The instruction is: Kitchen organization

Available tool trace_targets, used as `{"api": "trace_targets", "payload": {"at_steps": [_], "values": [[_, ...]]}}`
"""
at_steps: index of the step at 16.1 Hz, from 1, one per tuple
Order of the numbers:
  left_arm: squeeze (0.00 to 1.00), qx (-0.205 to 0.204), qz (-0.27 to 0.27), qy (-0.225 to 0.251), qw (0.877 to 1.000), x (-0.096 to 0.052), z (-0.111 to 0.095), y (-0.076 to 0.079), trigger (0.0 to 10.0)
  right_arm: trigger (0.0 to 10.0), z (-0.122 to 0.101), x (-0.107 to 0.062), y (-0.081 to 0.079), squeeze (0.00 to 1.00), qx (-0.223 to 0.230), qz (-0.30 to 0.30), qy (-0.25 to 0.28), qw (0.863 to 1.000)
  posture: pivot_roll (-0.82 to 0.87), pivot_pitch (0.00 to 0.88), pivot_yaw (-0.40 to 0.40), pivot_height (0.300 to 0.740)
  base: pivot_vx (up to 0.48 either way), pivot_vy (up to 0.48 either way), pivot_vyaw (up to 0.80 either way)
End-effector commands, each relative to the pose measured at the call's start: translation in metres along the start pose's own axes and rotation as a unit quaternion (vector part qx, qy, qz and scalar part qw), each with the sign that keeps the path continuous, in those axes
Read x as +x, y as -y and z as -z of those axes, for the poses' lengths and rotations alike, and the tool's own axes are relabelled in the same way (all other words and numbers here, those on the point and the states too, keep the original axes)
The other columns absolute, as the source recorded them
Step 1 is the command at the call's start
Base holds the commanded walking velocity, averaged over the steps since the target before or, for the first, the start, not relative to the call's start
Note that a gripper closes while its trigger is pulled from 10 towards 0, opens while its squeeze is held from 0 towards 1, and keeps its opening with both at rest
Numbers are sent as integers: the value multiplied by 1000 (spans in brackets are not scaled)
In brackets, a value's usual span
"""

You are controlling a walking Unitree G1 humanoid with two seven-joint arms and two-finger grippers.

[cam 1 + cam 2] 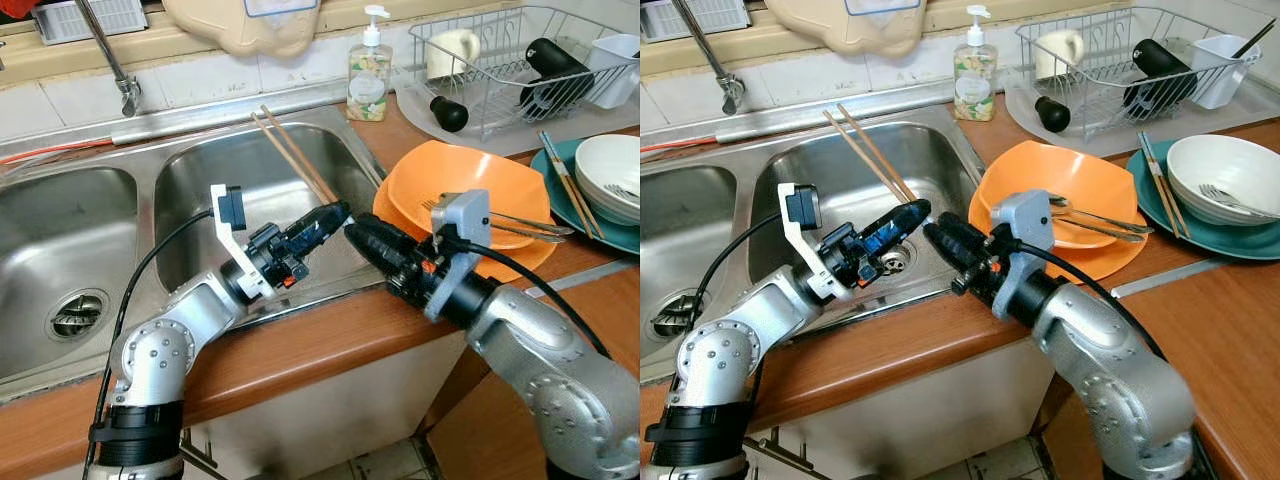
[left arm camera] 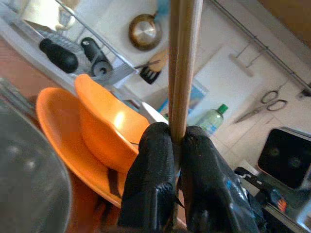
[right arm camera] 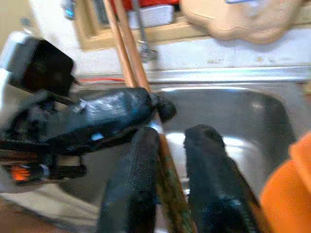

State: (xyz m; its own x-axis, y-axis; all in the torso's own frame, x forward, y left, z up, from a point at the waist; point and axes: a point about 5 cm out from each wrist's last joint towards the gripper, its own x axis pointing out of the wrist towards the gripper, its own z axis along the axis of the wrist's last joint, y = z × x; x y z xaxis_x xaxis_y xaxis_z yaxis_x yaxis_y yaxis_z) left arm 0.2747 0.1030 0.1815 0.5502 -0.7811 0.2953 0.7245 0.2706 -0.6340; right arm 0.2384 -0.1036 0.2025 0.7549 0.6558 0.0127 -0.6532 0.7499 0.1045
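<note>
The left arm is reaching up from the lower left, elbow bent at the counter edge, forearm angling up and to the right over the front rim of the right-hand sink basin. The left gripper is pinching the pair of wooden chopsticks near their lower end; in the left wrist view both black fingers are pressing against the sticks from either side.

The chopsticks are slanting up and back across the basin, their far tips pointing toward the back ledge of the sink.

The right arm is coming in from the lower right, forearm lying over the wooden counter and pointing left toward the other arm. The right gripper is meeting the left gripper tip to tip above the sink's front right corner. In the right wrist view its two fingers are standing slightly apart, with the lower end of the chopsticks lying between them, against one finger; whether they are gripping cannot be told.

Just beside the right forearm, two stacked orange bowls are sitting on the counter with a fork lying inside. A soap dispenser is standing behind the basin, near a wire dish rack.
</note>
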Motion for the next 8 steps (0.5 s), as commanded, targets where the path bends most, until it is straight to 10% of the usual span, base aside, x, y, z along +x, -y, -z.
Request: {"api": "trace_targets", "payload": {"at_steps": [1, 8], "values": [[0, 18, -19, 7, 1000, 0, -8, -3, 0, 10000, 3, -1, 9, 0, -2, 34, -17, 999, -172, 0, 100, 740, 0, 0, 0], [0, 44, -166, 46, 984, 6, -38, -33, 0, 10000, 5, -7, 6, 0, -16, 9, -38, 999, -169, 0, 88, 740, 0, 0, 0]]}}
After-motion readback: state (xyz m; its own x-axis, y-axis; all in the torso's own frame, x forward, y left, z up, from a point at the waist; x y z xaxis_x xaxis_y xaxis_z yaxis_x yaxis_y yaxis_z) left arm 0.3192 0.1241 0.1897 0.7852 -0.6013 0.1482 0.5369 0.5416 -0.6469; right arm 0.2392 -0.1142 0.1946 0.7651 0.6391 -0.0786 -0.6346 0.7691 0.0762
